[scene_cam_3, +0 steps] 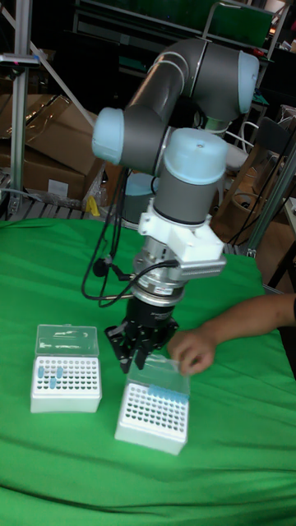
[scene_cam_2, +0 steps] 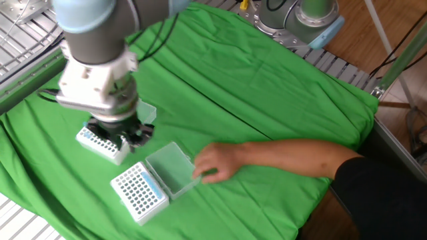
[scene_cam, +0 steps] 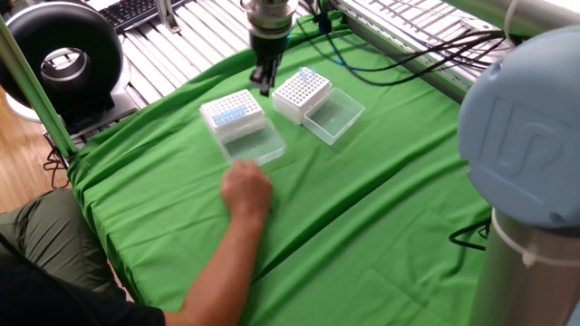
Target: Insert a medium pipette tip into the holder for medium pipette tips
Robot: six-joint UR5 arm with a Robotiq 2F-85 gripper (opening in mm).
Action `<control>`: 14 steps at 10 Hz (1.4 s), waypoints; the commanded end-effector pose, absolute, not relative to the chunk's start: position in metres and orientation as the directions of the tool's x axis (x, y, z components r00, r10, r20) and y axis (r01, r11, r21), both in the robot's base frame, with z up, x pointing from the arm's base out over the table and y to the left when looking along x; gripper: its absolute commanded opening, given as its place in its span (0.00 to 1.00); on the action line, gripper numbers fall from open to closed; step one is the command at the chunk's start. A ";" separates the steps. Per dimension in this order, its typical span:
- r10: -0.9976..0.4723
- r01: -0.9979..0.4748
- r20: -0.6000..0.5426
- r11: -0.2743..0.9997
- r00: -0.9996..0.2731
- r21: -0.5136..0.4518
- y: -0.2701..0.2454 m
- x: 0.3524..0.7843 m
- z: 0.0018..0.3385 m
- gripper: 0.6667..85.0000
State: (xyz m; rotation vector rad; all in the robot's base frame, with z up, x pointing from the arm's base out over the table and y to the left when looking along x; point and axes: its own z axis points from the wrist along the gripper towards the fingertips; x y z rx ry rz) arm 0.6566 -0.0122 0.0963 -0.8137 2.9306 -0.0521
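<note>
Right, one fixed view: gripper (scene_cam: 264,86) hangs above the green cloth (scene_cam: 381,208), in the gap between two alike white racks. I can't tell the racks apart by tip size. As a judgement only, I take the rack with its lid (scene_cam: 335,116) folded open to its right as the holder for medium pipette tips (scene_cam: 299,91); it sits just beside the jaws on the picture's right. The other rack (scene_cam: 233,112) lies on their left, its clear lid under a person's hand (scene_cam: 246,190). The other fixed view: the gripper (scene_cam_2: 127,139) overlaps the holder's (scene_cam_2: 99,141) far edge, while the second rack (scene_cam_2: 139,192) sits apart, toward the camera, with the hand (scene_cam_2: 217,163) touching its lid. Tall fixed view: the gripper (scene_cam_3: 138,353) points straight down, the holder (scene_cam_3: 66,382) lies left of it in the picture, and the second rack (scene_cam_3: 152,415) is low and right. The fingers are partly open, and I see no tip between them. Next move, I'd say, turns on a short sideways shift over the holder's hole grid, with the gripper kept vertical.
</note>
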 end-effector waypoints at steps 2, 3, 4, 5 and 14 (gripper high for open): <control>-0.594 -0.586 -0.102 0.804 -0.798 -0.095 -0.079 0.664 0.088 0.36; -0.601 -0.594 -0.101 0.799 -0.792 -0.098 -0.089 0.663 0.087 0.36; -0.605 -0.596 -0.096 0.796 -0.790 -0.108 -0.097 0.662 0.084 0.36; -0.607 -0.597 -0.097 0.794 -0.789 -0.115 -0.100 0.663 0.081 0.36; -0.600 -0.594 -0.104 0.800 -0.793 -0.087 -0.096 0.656 0.070 0.37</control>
